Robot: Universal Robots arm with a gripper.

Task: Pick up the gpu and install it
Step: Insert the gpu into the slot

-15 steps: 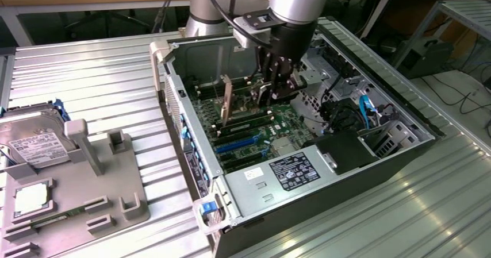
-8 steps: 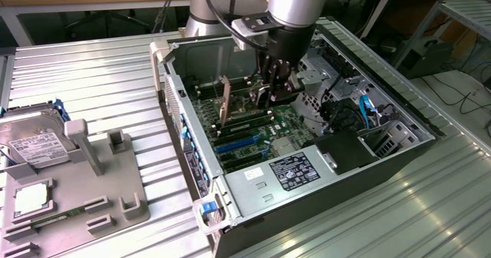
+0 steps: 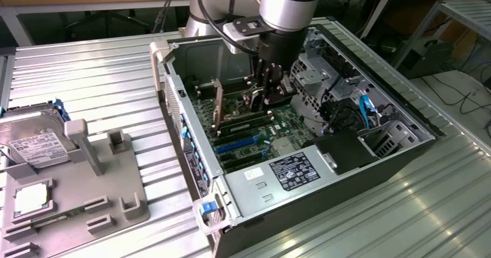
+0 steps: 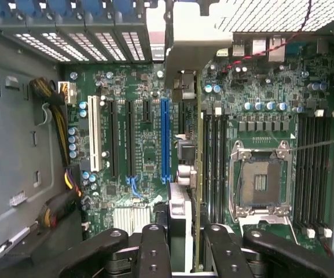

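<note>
My gripper reaches down into the open computer case, above the green motherboard. Between the two black fingers stands the gpu, held edge-on as a thin upright line. Its pale metal bracket stands clear of the case's rear slot wall. The card sits between the blue slot and the memory slots. In the exterior view the gpu stands upright to the left of the gripper. Whether its lower edge is in a slot is hidden.
An empty CPU socket lies beyond the memory slots. Cable bundles hang by the power supply. Outside the case, at the exterior view's left, a grey fixture tray holds a hard drive and a small CPU chip.
</note>
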